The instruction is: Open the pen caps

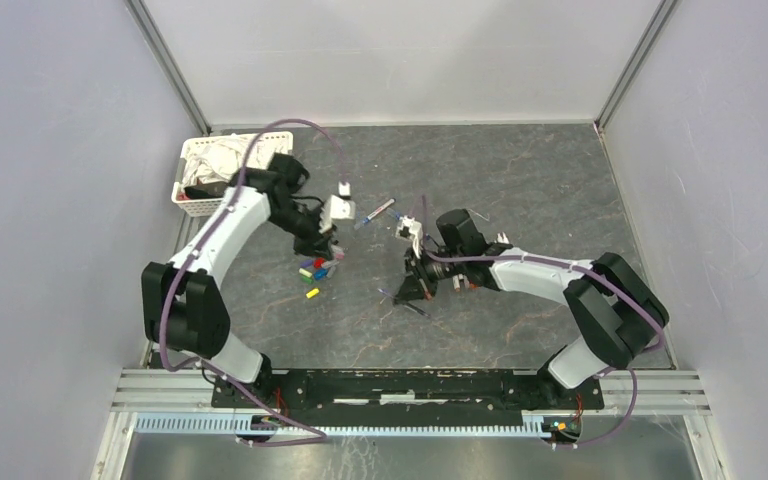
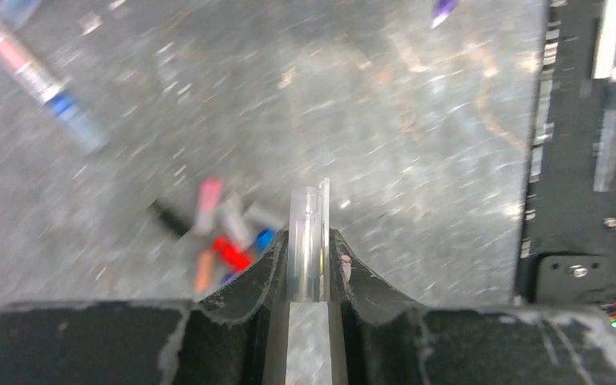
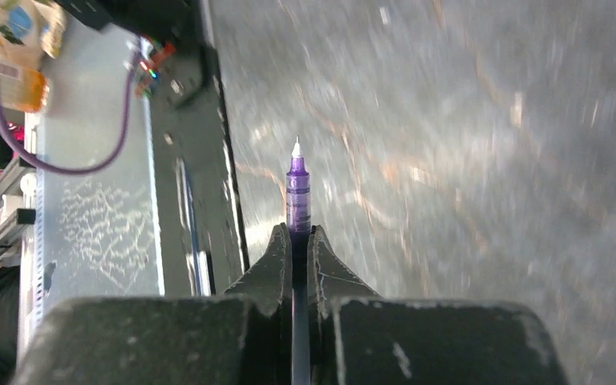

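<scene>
In the left wrist view my left gripper (image 2: pixel 310 241) is shut on a clear pen cap (image 2: pixel 308 212) that stands up between the fingers. Below it lies a pile of loose pen caps (image 2: pixel 223 233) in red, blue, orange and grey. In the right wrist view my right gripper (image 3: pixel 299 233) is shut on a purple pen (image 3: pixel 297 188) whose bare white tip points away from the fingers. From above, the left gripper (image 1: pixel 328 243) hangs over the cap pile (image 1: pixel 316 268), and the right gripper (image 1: pixel 406 288) is a hand's width to its right.
A capped pen with a blue end (image 1: pixel 375 212) lies between the arms at the back. One yellow cap (image 1: pixel 312 293) lies apart from the pile. A white basket of cloths (image 1: pixel 200 175) stands at the back left.
</scene>
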{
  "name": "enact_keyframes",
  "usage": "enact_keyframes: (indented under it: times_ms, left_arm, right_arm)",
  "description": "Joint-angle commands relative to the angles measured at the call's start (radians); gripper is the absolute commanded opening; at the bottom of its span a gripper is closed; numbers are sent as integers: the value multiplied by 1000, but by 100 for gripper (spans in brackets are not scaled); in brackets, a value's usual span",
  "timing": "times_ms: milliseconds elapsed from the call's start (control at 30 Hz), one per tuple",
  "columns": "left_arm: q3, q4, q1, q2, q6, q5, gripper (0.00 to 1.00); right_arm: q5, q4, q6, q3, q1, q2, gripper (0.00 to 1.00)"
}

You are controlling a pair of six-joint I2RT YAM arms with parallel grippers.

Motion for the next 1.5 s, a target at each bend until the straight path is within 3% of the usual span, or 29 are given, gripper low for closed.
enact_keyframes:
  times_ms: [0, 167, 333, 533, 633, 800, 1000, 1167, 1333, 1400, 1433, 1467]
  left_arm:
    - [106, -95, 115, 48, 125, -79, 2]
    - [54, 13, 131, 64, 79, -77, 2]
    - [-43, 316, 131, 102, -138, -70, 6]
    - [-99, 642, 129, 192, -353, -219, 21]
    - [-102, 741, 129, 242, -415, -304, 23]
    - [-94, 748, 129, 304, -405, -323, 29]
    - [-95, 693, 129, 334, -357, -308, 49]
    - [-81, 639, 129, 317, -330, -281, 54]
    - [-33, 540, 129, 251, -324, -223, 59]
    - [0, 484, 129, 207, -327, -190, 67]
    - [18, 459, 129, 181, -331, -169, 80]
    - [35, 429, 129, 158, -331, -157, 86]
  right_arm:
    - [59, -176, -74, -56, -25, -41, 0]
    - [158, -196, -60, -39, -77, -95, 0]
    - [534, -243, 8, -2, -160, -137, 0]
    - [820, -239, 68, -9, -209, -154, 0]
    - [915, -222, 87, -20, -217, -151, 0]
    - [946, -206, 99, -20, -220, -125, 0]
    - [974, -194, 98, -26, -222, -98, 7]
    - [993, -180, 100, -46, -222, -80, 9]
    - [1008, -173, 96, -68, -222, -80, 23]
    - [1009, -171, 96, -75, -222, -88, 29]
    - [1009, -173, 97, -76, -223, -94, 31]
    - [1006, -174, 95, -77, -223, -99, 32]
